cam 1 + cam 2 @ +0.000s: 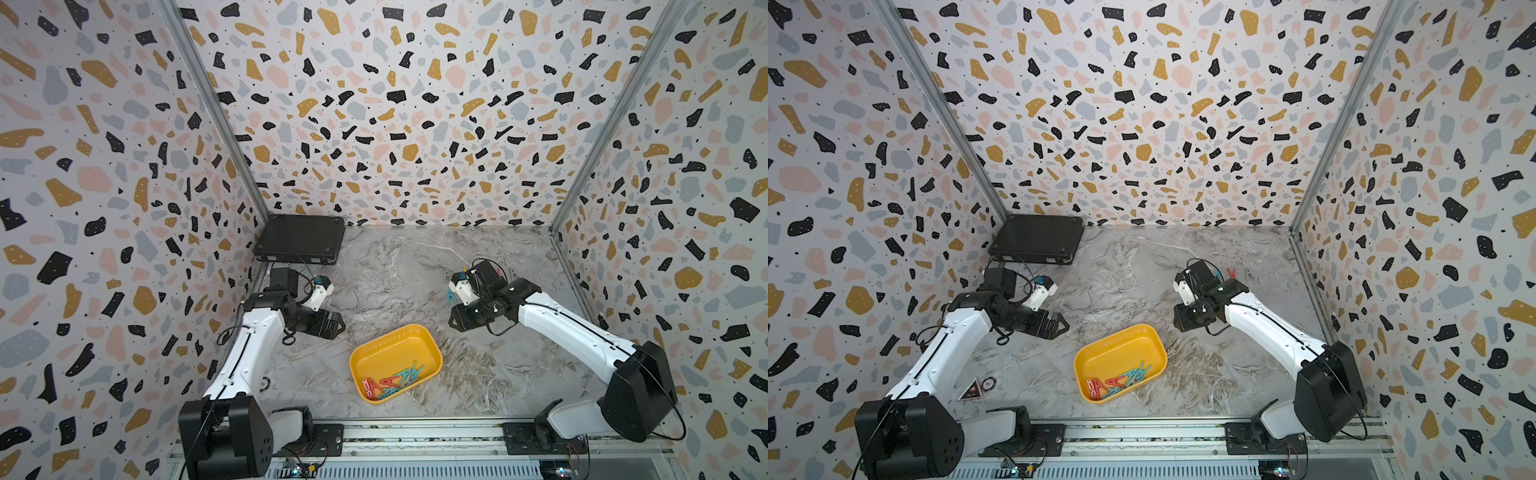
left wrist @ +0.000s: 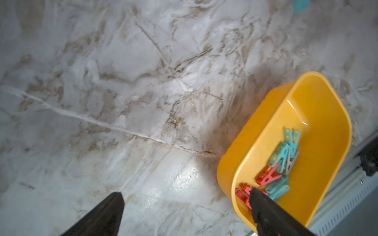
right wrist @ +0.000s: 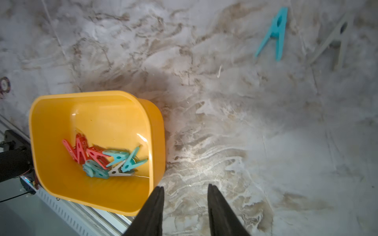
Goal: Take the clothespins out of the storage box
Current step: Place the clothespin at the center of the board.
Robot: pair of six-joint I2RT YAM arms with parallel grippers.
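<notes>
Nearest, at 6 o'clock on the marble table (image 1: 390,266), sits one yellow storage box (image 1: 395,349). The clothespins (image 1: 392,380) in it are heaped at its 7 o'clock end: about three red, four or five teal and one grey, overlapping too much for a sure count.

Farther back, two grippers flank the box. The left gripper (image 1: 338,327), at 9 o'clock, has its jaws spread wide and empty. The right gripper (image 1: 454,319), at 3 o'clock, has its jaws parted by a narrower gap with nothing between them.

Beyond it, around 2 o'clock, several pegs lie loose on the marble. One teal clothespin (image 3: 274,34) and one grey clothespin (image 3: 337,38) are just beside each other, and one red clothespin (image 1: 1231,273) shows in a top view.

Farthest, at 11 o'clock, one black case (image 1: 299,243) lies in the corner.
</notes>
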